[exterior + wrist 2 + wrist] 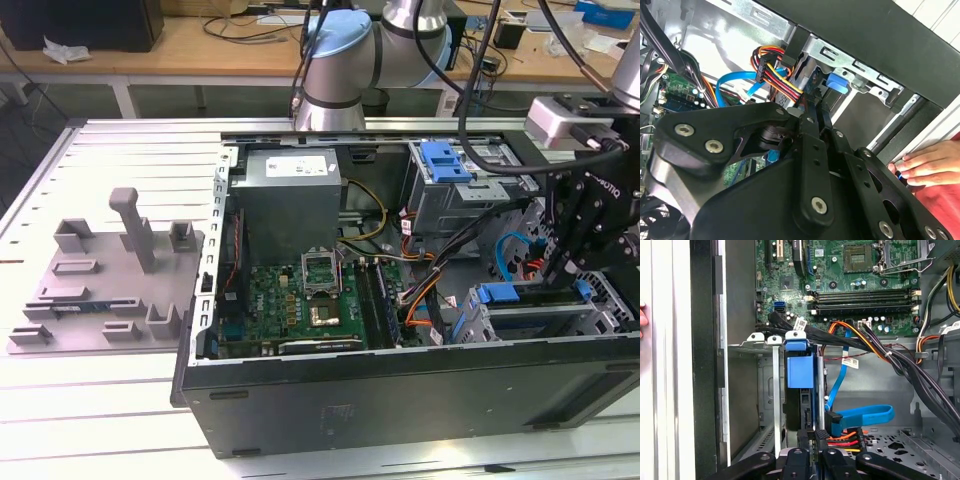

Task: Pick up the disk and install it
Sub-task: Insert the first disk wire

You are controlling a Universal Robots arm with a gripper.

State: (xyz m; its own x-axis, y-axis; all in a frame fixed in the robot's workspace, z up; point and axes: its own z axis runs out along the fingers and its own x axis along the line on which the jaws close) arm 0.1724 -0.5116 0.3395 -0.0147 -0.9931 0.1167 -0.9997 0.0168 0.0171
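Observation:
The disk (800, 371) stands on edge in a slot of the metal drive cage (752, 345) near the case's front wall, its blue carrier frame facing the first wrist camera. My gripper (814, 436) is shut on the disk's near edge, the two black fingers pinching the carrier rail. In the second wrist view the fingers (812, 112) reach up to the blue carrier (836, 86) inside the cage. In the exterior view the gripper (572, 268) hangs over the cage at the right, by the carrier's blue tab (497, 293).
A blue data cable (865, 415) and a red-yellow-orange power bundle (775, 70) lie right beside the slot. Black cable bundles (900, 360) cross above. A person's hand (930, 165) is by the table's edge, clear of the case. A second cage with a blue bracket (445, 160) stands at the back.

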